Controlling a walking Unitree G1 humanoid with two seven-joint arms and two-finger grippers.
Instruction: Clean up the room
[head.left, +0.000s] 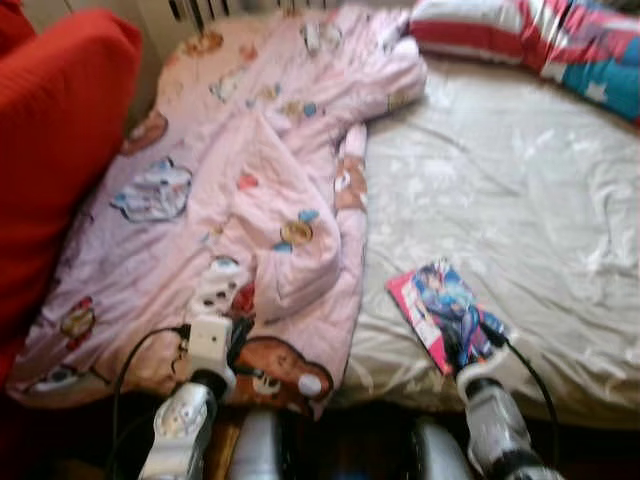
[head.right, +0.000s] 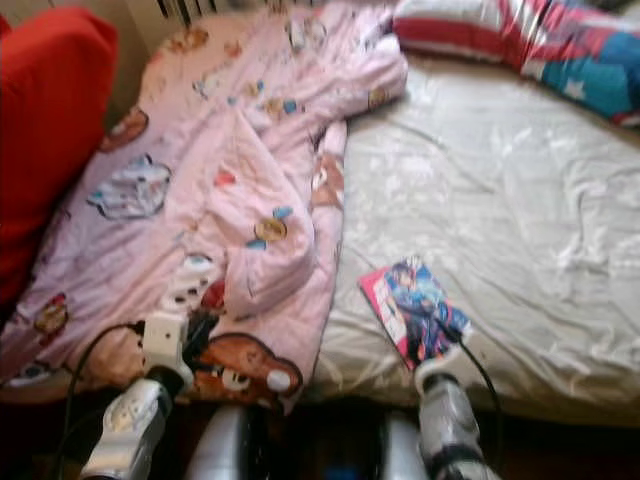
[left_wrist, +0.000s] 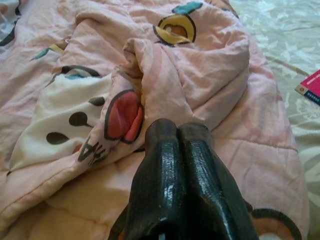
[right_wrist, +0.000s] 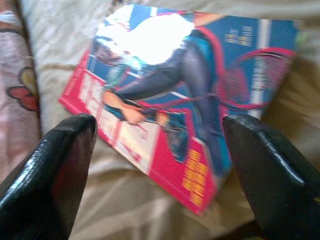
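Right pincer (right_wrist: 160, 165) is hovering spread over book (right_wrist: 190, 95) near bed (head.left: 520, 200) front edge; should straddle its edge squarely. Left pincer (left_wrist: 175, 135) pressed together over quilt (left_wrist: 200, 75).

Beside the cream bedsheet (head.left: 500, 190): a pink cartoon-print quilt (head.left: 260, 170), a red-edged blue comic book (head.left: 445, 312), and a red cushion (head.left: 50, 140).

Bed: cream sheet (head.left: 520, 190), creased and glossy, filling the right half.
Upper left: red cushion (head.left: 50, 130).
Top edge: radiator (head.left: 200, 10) by a pale wall.
Light: bright daylight.
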